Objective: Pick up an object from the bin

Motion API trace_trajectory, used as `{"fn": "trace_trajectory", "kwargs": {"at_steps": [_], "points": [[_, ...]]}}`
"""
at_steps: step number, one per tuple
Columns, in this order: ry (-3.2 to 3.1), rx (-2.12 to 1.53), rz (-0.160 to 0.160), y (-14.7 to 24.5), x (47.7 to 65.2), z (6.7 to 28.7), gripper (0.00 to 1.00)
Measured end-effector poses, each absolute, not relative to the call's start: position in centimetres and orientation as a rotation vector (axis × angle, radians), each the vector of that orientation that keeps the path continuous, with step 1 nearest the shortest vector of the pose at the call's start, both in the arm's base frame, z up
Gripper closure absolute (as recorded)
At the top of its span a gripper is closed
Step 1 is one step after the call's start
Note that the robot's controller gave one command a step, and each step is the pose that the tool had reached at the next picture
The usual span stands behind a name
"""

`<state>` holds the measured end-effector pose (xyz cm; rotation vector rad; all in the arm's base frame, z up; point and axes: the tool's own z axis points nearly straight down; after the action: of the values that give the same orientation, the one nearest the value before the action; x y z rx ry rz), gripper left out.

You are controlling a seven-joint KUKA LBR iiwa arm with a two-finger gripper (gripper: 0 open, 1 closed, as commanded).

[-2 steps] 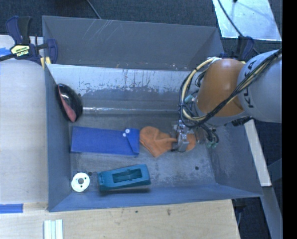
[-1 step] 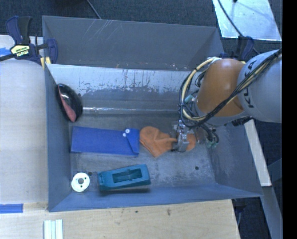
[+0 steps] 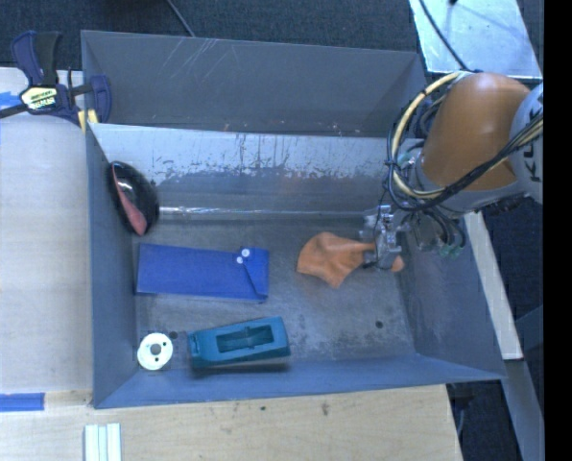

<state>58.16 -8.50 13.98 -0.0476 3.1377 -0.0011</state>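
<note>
1. My gripper [image 3: 386, 245] sits at the right end of a floppy orange cloth [image 3: 326, 255]; I cannot tell whether it is clenched or released.
2. The cloth lies right of centre on the bin [image 3: 267, 84] floor.
3. Its long axis runs left to right, broad end pointing left toward a blue pouch [image 3: 195, 273].

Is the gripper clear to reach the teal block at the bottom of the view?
Probably yes. The teal block lies flat with nothing on it, and the white disc beside it sits apart. The gripper is by the orange lump, with bare bin floor between.
</note>
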Motion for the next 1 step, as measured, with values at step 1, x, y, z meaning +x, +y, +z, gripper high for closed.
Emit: {"fn": "trace_trajectory", "kwargs": {"at_steps": [1], "points": [[3.138,-0.048,-0.001,-8.49,58.16,13.98,1.00]]}}
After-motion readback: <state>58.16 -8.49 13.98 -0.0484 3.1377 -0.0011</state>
